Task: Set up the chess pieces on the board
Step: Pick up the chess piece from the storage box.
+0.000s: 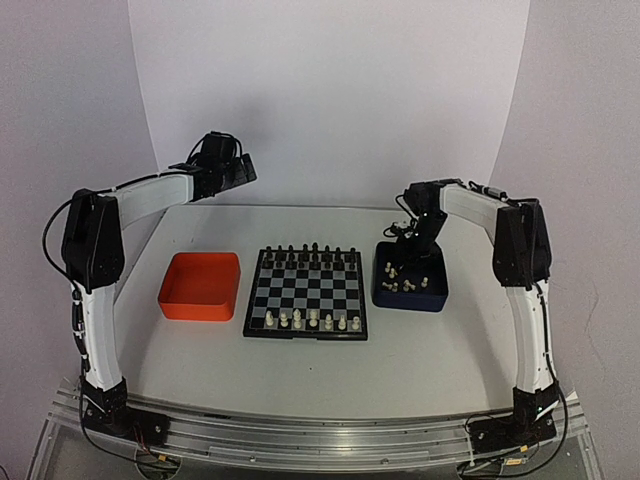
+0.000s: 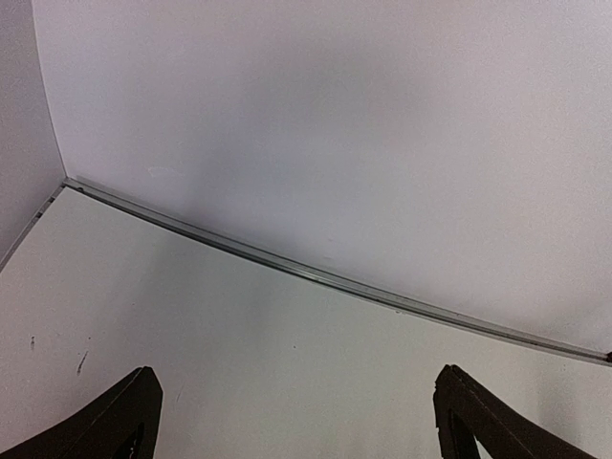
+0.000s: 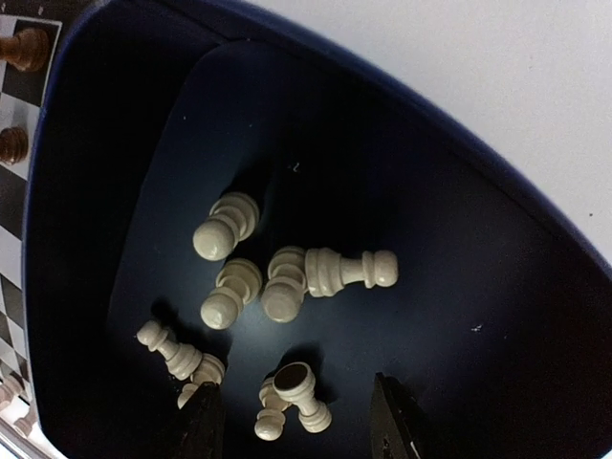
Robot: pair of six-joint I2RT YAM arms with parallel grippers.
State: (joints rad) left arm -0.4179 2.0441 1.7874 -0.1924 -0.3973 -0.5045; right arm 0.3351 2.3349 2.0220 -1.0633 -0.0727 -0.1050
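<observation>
Several cream-white chess pieces [image 3: 287,282] lie toppled on the floor of a dark blue tray [image 3: 497,316]. My right gripper [image 3: 296,426] is lowered into that tray, jaws apart. Two small pieces [image 3: 304,392] lie between its fingers [image 3: 203,421] and touch neither. The board [image 1: 307,292] sits mid-table, with a row of white pieces [image 1: 305,320] along its near edge and black pieces [image 1: 312,252] along its far edge. My left gripper [image 1: 225,162] hangs high at the back left; in its wrist view the left gripper [image 2: 296,411] is open wide over bare table.
An orange tray [image 1: 200,286] stands left of the board. The dark blue tray [image 1: 411,288] stands right of it. A corner of the board [image 3: 13,163] with dark pieces shows at the left edge of the right wrist view. A metal strip [image 2: 316,274] runs along the backdrop's foot.
</observation>
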